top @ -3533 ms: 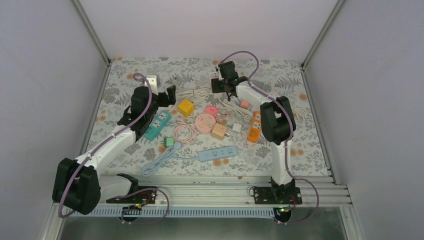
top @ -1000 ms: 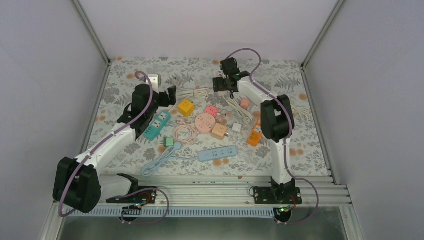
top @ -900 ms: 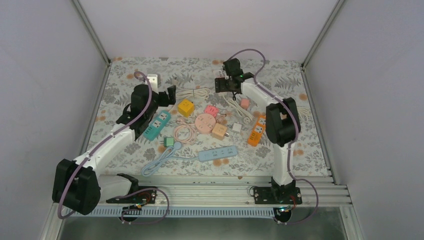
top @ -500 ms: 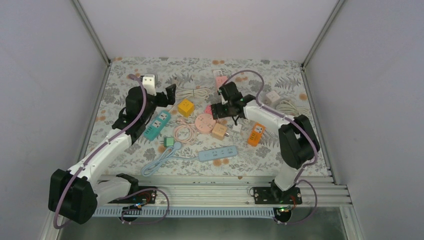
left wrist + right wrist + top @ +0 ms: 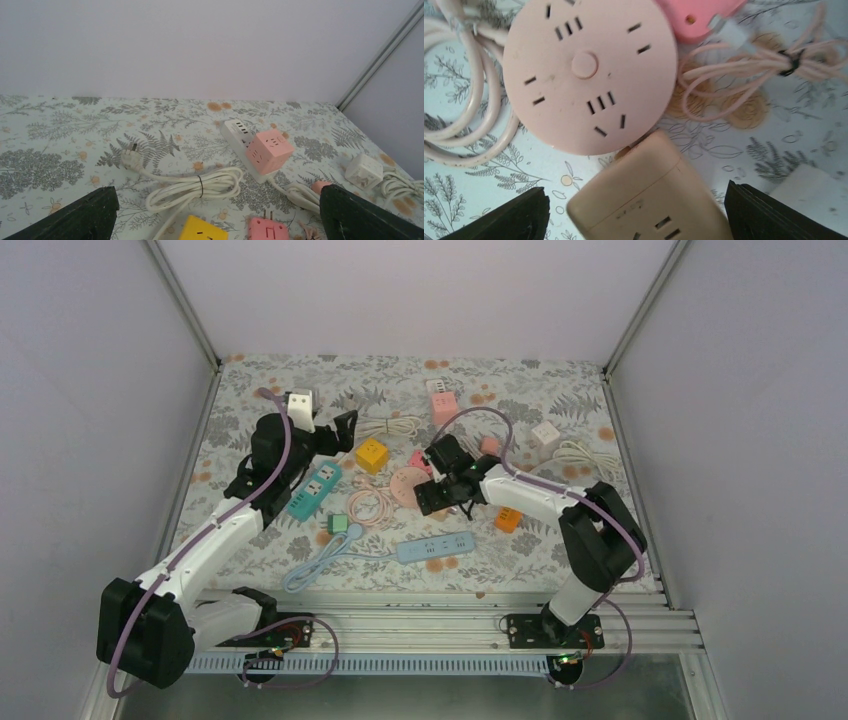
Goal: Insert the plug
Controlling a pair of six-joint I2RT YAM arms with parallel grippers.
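**Right arm sweeps in from the far edge**

The right claw [image 5: 432,497] is now down over the middle of the clutter. Three and a half seconds ago it was up at the far edge, and half a second ago it was still a little farther back. Its own camera shows the jaws spread wide and gripping nothing. The round pink socket [image 5: 589,75] fills the upper left of that view. A tan cube socket [image 5: 649,195] sits just below it, corner up against the rim.

The pink plug [image 5: 700,11] lies free on the table [image 5: 744,150] at the socket's top right edge. A tied bundle of pink cord [image 5: 744,75] is spread just beside it.

With the arm moved off the back, the pink cube [image 5: 440,400] and the white cube [image 5: 545,434] are out in the open. A second ago the arm lay across them. The orange strip [image 5: 508,521] now shows only partly from under the right forearm.

The left claw [image 5: 341,428] has hardly budged. It hangs just beside the yellow cube [image 5: 372,453], jaws wide and empty, looking over a coil of white cable [image 5: 195,187].
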